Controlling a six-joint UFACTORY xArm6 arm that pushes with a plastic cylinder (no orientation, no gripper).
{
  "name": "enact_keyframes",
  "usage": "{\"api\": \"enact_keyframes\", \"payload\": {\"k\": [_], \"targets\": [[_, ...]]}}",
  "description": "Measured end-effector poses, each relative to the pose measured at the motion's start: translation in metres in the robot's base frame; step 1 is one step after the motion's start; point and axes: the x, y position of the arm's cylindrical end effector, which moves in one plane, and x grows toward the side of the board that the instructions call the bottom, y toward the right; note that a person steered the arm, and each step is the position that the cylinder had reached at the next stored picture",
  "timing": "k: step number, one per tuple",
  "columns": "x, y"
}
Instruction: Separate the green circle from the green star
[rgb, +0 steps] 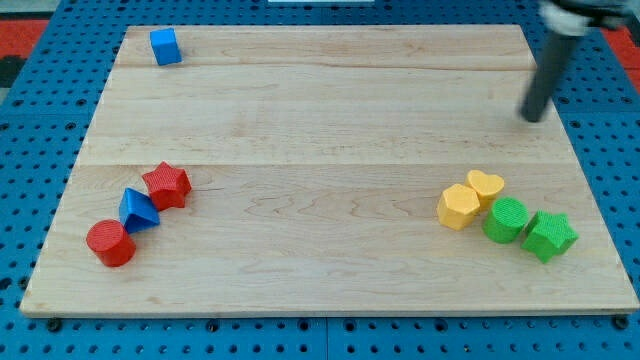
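nothing done yet: green circle (506, 220) and green star (549, 236) sat touching near the board's bottom right corner, beside two yellow blocks (471, 198). my tip (533, 117) hung low, farther back than them, touching nothing.

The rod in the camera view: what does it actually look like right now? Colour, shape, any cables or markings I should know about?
My rod is a straight, dark, round bar, near black with a faint grey sheen, ending in my tip, which looks blunt. At the view's top it joins a wider dark fitting with a pale band, blurred and cut off by the frame. No cables or markings show on it.
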Motion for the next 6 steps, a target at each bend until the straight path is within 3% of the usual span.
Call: {"api": "enact_keyframes", "payload": {"k": [1,2,3,4,5,6], "targets": [[0.088,0.032],[0.123,-0.022],[0.128,-0.103],[0.136,-0.072],[0.165,-0.097],[0.156,-0.187]]}}
